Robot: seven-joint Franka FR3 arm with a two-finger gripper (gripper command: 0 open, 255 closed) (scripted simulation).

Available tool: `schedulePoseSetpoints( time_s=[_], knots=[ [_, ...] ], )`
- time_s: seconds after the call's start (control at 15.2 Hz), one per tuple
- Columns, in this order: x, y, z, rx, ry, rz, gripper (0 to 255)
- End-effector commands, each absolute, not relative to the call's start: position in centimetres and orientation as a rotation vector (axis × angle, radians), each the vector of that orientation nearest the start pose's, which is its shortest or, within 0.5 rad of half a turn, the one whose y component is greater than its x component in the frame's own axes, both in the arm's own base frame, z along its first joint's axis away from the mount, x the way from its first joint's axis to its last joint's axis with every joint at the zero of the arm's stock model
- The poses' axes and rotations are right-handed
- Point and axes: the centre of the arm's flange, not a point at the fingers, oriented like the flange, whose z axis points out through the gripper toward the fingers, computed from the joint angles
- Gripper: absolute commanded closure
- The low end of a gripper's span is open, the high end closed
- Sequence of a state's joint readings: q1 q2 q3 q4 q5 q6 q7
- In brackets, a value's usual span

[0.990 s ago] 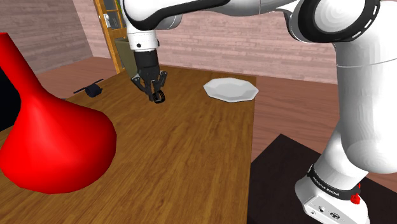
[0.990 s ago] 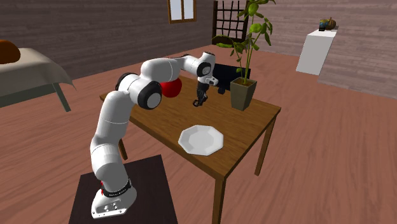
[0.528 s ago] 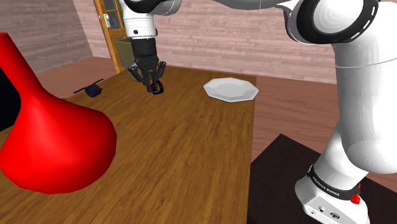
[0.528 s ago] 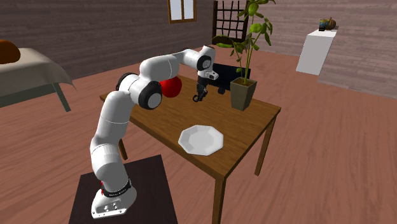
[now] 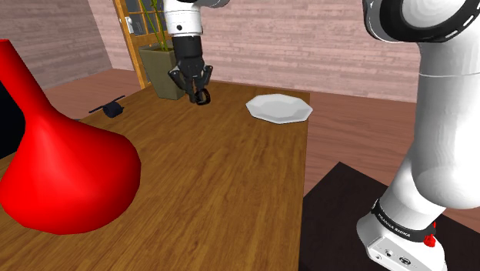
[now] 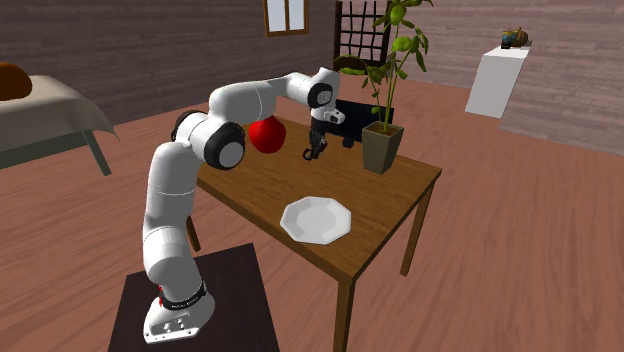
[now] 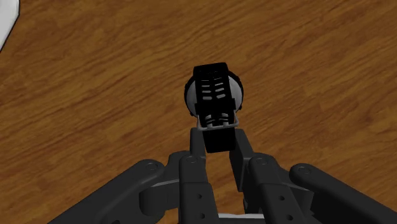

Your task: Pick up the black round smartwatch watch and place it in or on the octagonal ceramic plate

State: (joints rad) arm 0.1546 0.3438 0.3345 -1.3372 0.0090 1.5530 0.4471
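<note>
The black round smartwatch (image 7: pixel 215 95) hangs clasped by its strap between my gripper's (image 7: pixel 216 137) fingers, face toward the wooden table below. In the shoulder view the gripper (image 5: pixel 197 88) is shut on the watch (image 5: pixel 201 98), held above the table's far part, to the left of the white octagonal plate (image 5: pixel 279 108). In the second exterior view the gripper (image 6: pixel 313 150) hovers over the table's far side, while the plate (image 6: pixel 316 218) lies near the front edge. A corner of the plate (image 7: pixel 5 19) shows in the wrist view.
A big red vase (image 5: pixel 54 154) stands at the shoulder view's left, also seen as the vase (image 6: pixel 265 135) behind the arm. A potted plant (image 6: pixel 382 148) and a black box (image 6: pixel 347 112) sit at the table's (image 6: pixel 400 190) far end. A small black object (image 5: pixel 114 109) lies near the vase.
The gripper, still shut on the watch, has risen and moved toward the shoulder view's right and the table's far side.
</note>
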Motion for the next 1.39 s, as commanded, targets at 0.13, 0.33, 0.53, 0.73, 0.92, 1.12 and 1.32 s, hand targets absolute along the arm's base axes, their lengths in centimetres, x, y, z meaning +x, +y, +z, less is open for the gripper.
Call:
schedulePoseSetpoints(
  time_s=[0.13, 0.33, 0.53, 0.73, 0.92, 1.12, 1.32],
  knots=[
    [56.3, 22.5, 53.4, -3.074, -0.046, 0.234, 255],
    [54.7, 18.9, 53.4, -3.074, -0.046, 0.234, 255],
    [53.2, 15.2, 53.3, -3.074, -0.046, 0.234, 255],
    [51.7, 11.6, 53.3, -3.074, -0.046, 0.234, 255],
    [50.2, 7.9, 53.2, -3.074, -0.046, 0.234, 255],
    [48.6, 4.2, 53.1, -3.074, -0.046, 0.234, 255],
    [47.1, 0.6, 53.1, -3.074, -0.046, 0.234, 255]
  ],
)
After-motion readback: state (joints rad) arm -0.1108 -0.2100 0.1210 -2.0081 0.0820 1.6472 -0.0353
